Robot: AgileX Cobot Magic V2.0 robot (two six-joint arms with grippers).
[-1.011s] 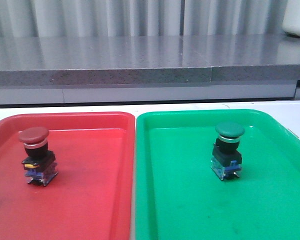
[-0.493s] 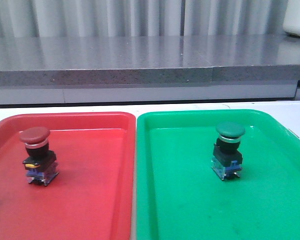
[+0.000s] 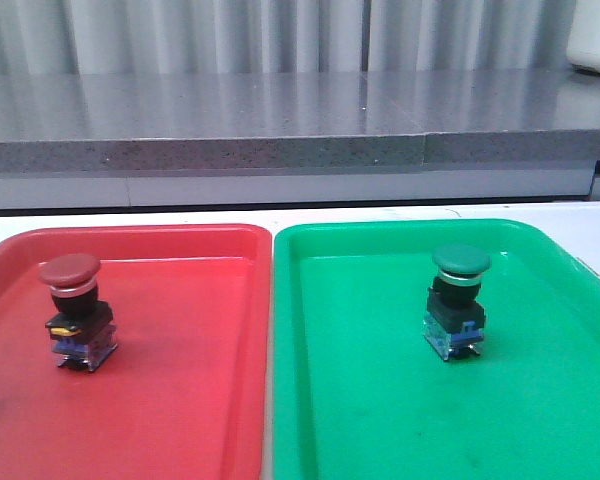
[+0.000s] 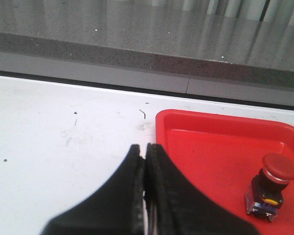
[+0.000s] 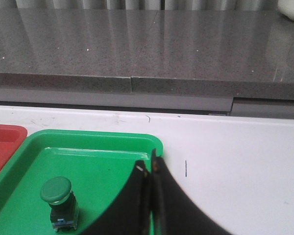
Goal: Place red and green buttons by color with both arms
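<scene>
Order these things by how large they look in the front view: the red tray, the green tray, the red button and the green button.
1. The green tray and the red tray look alike; both are cut off by the picture edges, so I do not rank them.
2. The red button and the green button also look alike.

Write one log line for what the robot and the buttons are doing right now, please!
red button: upright in red tray | green button: upright in green tray | left gripper: shut, empty | right gripper: shut, empty
</scene>
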